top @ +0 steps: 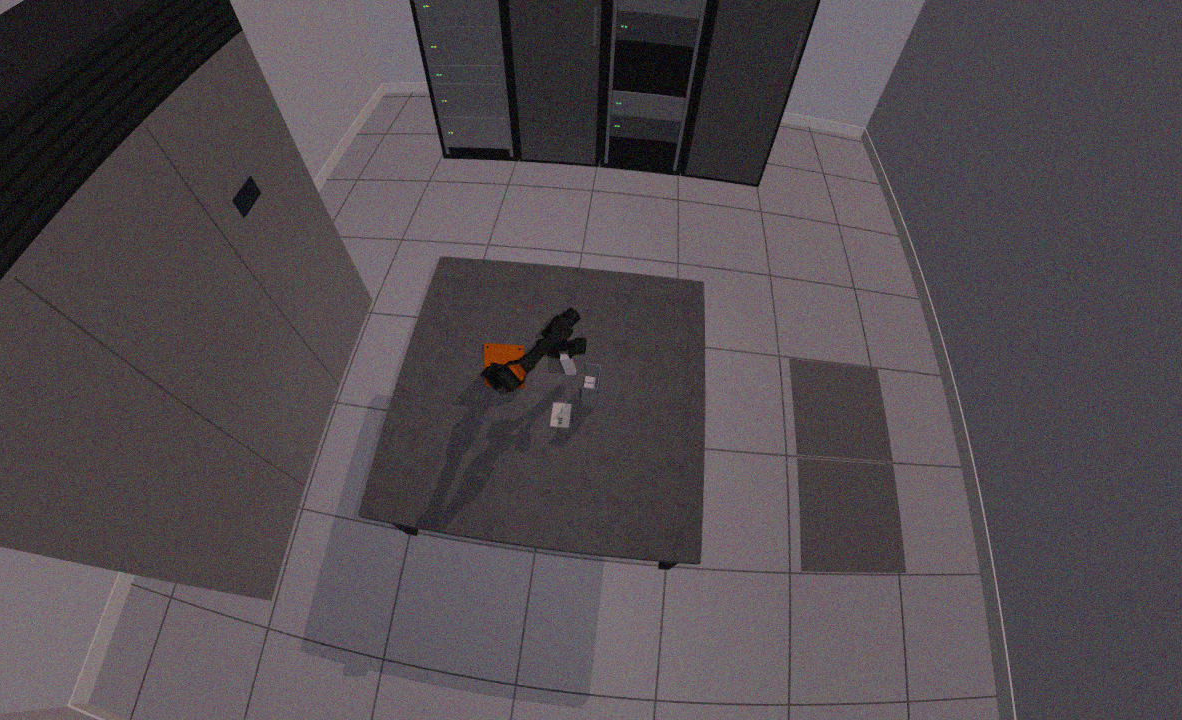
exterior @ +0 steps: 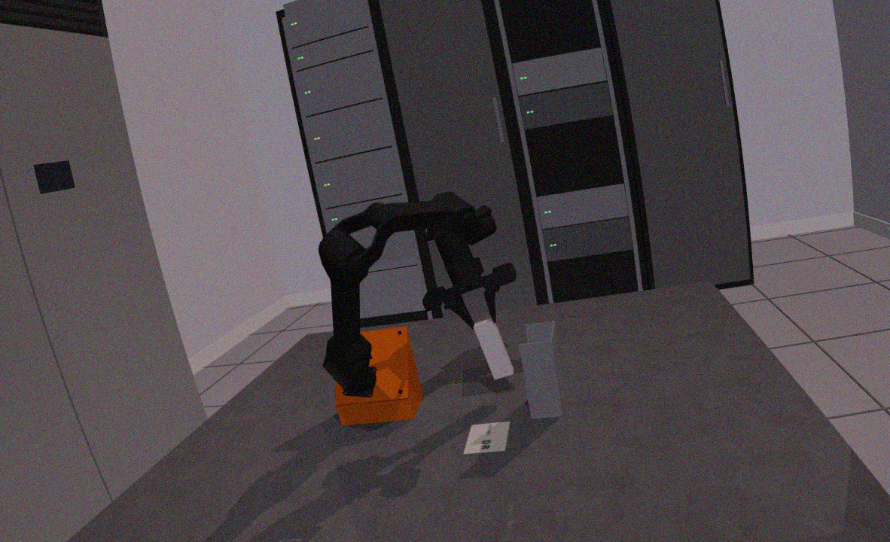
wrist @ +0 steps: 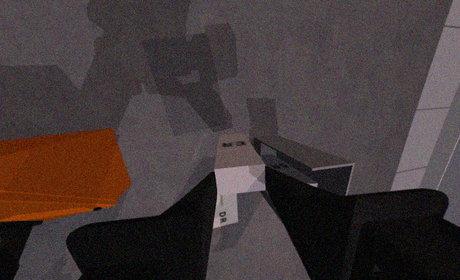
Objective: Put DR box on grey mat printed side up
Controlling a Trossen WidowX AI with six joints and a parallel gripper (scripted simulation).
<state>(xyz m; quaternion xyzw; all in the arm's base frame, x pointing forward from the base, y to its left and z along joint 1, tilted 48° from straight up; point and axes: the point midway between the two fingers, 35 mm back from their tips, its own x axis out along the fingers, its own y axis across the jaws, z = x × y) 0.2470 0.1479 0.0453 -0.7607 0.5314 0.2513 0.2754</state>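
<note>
Seen from above, the counter point(top: 640, 501) point(exterior: 637, 438) point(wrist: 311, 58) carries everything, and my arm point(top: 537, 351) point(exterior: 345, 296) reaches in from its orange base point(top: 490, 349) point(exterior: 394, 343) point(wrist: 50, 159), which lies at about 9 o'clock from the work. It is the only arm, so reach is no choice; angle is

The bin point(top: 591, 368) point(exterior: 542, 384) point(wrist: 319, 153) stands upright near the tool, at between 4 and 5 o'clock, with what look like two other box tops point(top: 589, 382) in it. The white DR card point(top: 557, 409) point(exterior: 495, 434) point(wrist: 231, 210) lies flat at 6 o'clock. The grey mat point(top: 554, 365) point(exterior: 471, 384) seems to sit beneath the work, just off toward 8 o'clock; I can't pick it out surely in the wrist view

My tool point(top: 565, 354) point(exterior: 480, 315) point(wrist: 239, 173) is closed on the upper end of a white box point(top: 568, 365) point(exterior: 494, 350) point(wrist: 239, 179), presumably not the DR one. It hangs raised, its long axis running down and out toward 5 o'clock, steeply tilted. The wrist view shows two letters on one long side, too blurred for me to swear to

So I judge the next move turns on that axis: carry it back to the bin, upright, and keep the low end from swinging into the bin's wall at 4 o'clock before I let go
</note>
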